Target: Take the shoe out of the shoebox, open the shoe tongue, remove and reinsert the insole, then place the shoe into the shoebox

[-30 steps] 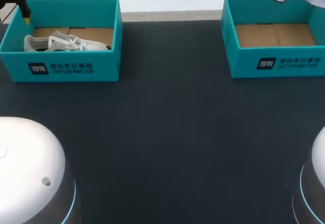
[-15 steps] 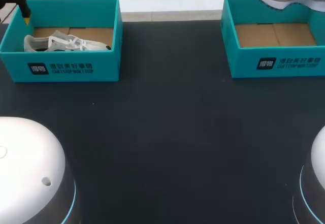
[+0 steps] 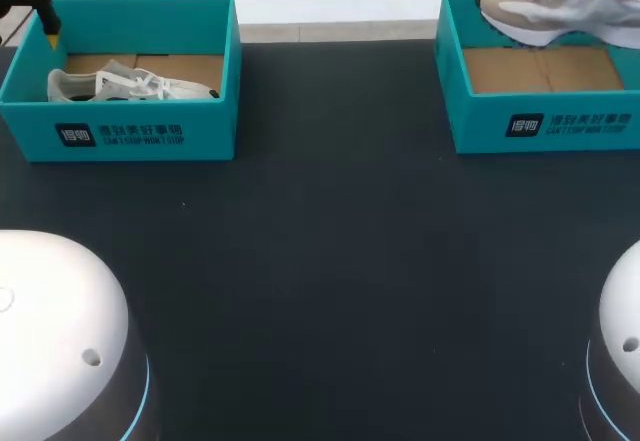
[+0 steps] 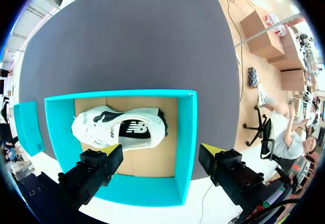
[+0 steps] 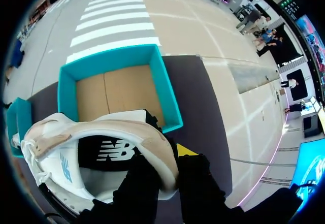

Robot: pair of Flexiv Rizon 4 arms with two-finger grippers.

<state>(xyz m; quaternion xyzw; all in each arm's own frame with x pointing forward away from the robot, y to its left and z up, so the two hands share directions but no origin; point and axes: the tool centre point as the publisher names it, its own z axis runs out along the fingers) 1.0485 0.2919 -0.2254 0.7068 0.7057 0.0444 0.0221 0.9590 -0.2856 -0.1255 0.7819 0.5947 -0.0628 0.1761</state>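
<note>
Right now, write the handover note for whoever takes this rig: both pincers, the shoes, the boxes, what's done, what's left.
Left pincer: open, holding nothing, above the left shoebox.
Right pincer: shut on the beige shoe at its heel collar, over the far wall of the right shoebox.
White shoe: lies in the left shoebox.
Done: beige shoe is out of its box, with an insole inside it; whether that was removed and refitted cannot be told.
Left: set the beige shoe into the right shoebox.

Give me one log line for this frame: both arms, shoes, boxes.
right gripper: shut on beige shoe, above right shoebox | left gripper: fingers open, above white shoe in left shoebox
</note>
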